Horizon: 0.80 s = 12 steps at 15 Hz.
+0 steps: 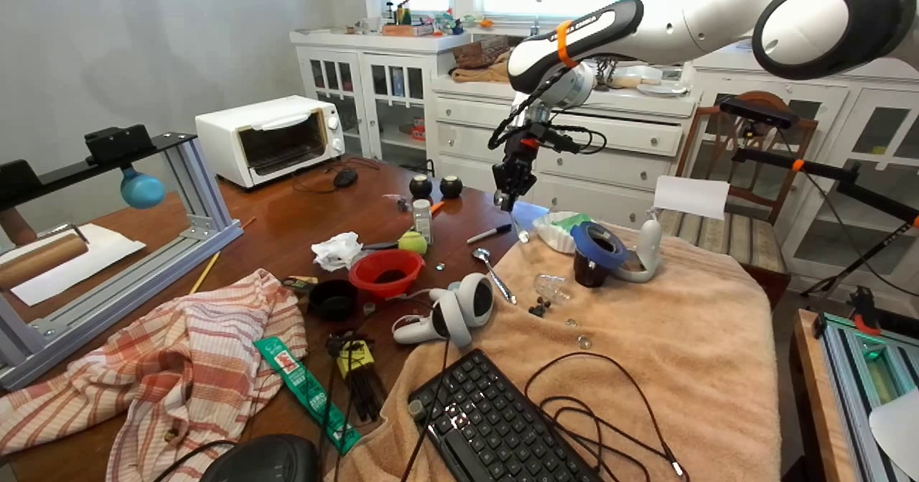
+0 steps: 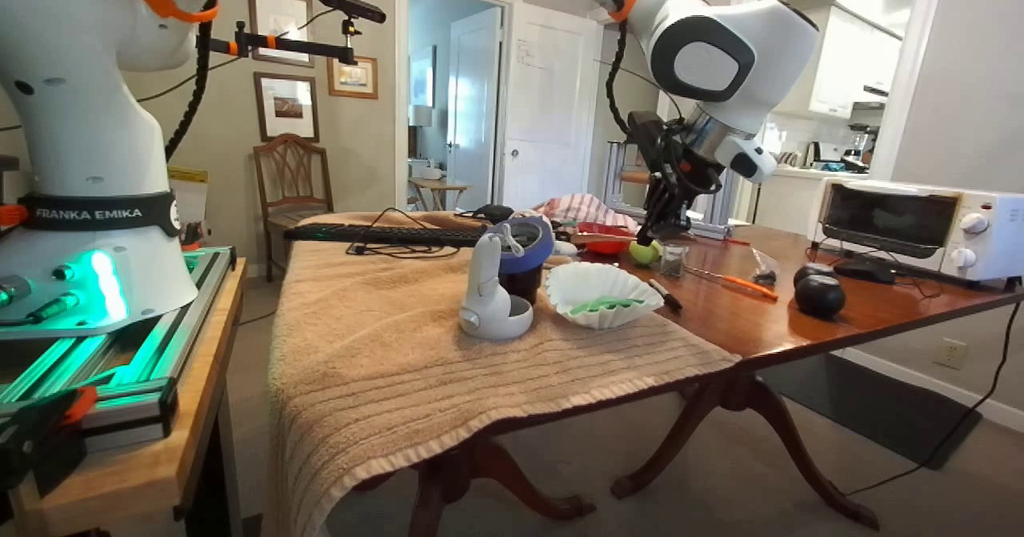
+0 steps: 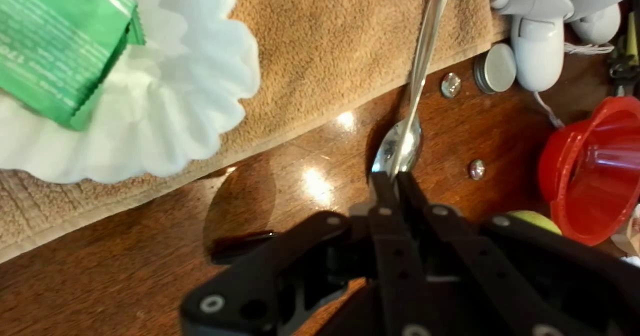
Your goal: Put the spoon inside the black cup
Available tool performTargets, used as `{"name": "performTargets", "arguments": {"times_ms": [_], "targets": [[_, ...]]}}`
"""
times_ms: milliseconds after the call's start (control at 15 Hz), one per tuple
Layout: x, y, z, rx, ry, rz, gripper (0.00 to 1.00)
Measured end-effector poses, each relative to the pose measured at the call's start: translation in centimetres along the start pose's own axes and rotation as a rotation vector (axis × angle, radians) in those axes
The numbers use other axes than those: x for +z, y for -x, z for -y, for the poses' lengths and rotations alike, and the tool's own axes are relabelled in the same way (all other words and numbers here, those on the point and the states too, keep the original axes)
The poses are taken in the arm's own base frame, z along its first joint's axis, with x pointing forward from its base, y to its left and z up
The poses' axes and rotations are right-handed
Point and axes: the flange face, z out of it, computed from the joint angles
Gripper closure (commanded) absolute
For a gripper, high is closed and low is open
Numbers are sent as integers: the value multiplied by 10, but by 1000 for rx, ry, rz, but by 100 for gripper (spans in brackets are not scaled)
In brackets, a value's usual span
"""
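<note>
Red bowl (image 1: 377, 288): on wood tbl (image 1: 359, 209)
Tennis ball (image 1: 413, 243): just beside bowl
Crumpled wht wad (image 1: 337, 251): nr bowl
Kbd (image 1: 495, 424): on towel (image 1: 707, 353), well apart from bowl
Wht ctrlr (image 1: 454, 317): btwn bowl & kbd
Toaster oven (image 1: 269, 143): same tbl, well apart from bowl

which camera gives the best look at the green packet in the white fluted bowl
The wrist view: the green packet is largest there and lines of print show, though the picture's left and top edges crop it. Both exterior views show it only as a small green patch in the white fluted bowl, with no print readable.
</note>
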Motion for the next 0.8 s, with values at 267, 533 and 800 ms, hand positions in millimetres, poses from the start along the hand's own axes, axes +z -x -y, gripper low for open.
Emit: {"name": "performTargets", "arguments": {"times_ms": [267,533,800], "targets": [[-2,-1,2,-15,-1,-5,98],[-18,0,8,-124,-18,-19,98],[-38,7,-13,-208,-43,14,98]]}}
